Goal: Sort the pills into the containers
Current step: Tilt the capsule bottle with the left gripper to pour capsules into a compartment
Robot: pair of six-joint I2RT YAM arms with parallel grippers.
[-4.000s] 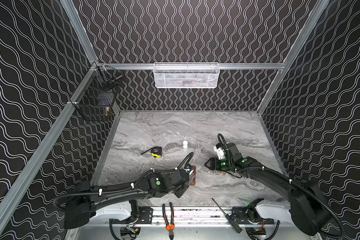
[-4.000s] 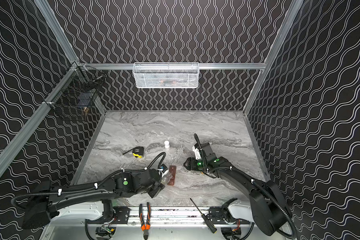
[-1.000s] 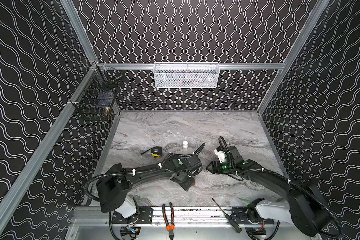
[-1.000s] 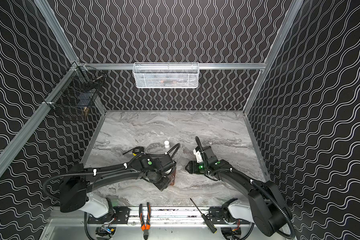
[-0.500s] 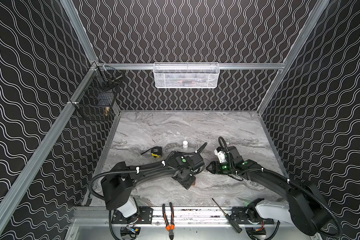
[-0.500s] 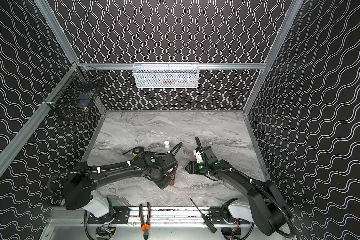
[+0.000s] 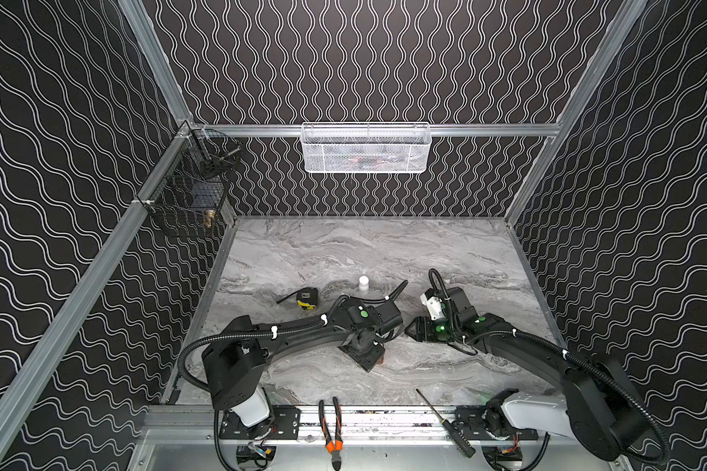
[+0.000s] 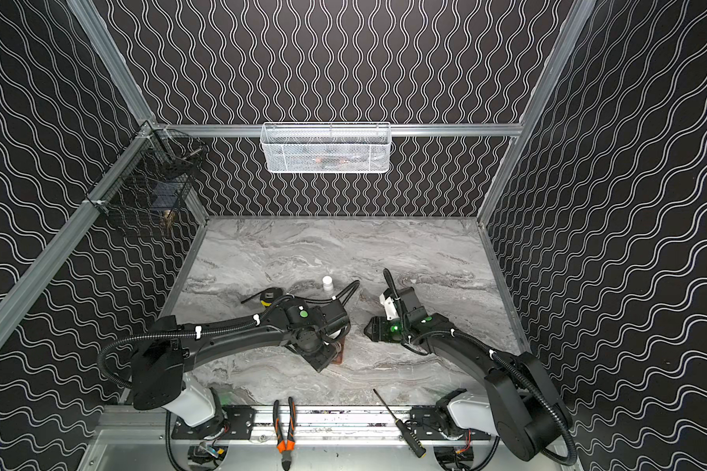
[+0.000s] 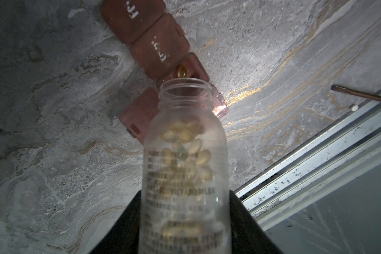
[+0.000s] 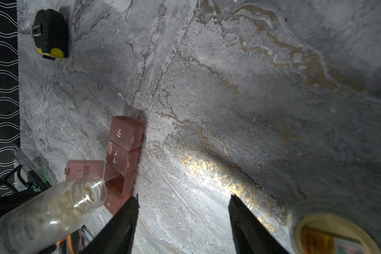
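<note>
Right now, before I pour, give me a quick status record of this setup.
left end effector: shut on the bottle, mouth tilted toward the pill box
bottle: uncapped, many pale capsules inside
pill box: one compartment open, two lids seen closed
open compartment: one amber capsule inside
right end effector: open, empty, beside the pill box

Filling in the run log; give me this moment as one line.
left gripper: shut on pill bottle, mouth tipped over open compartment | pill organizer: one lid open, capsule inside | right gripper: open, empty, beside organizer

Top views evenly lit and sharp; wrist views dim, with tabletop (image 10: 207,167) glare and a blurred bottle (image 9: 185,176).
</note>
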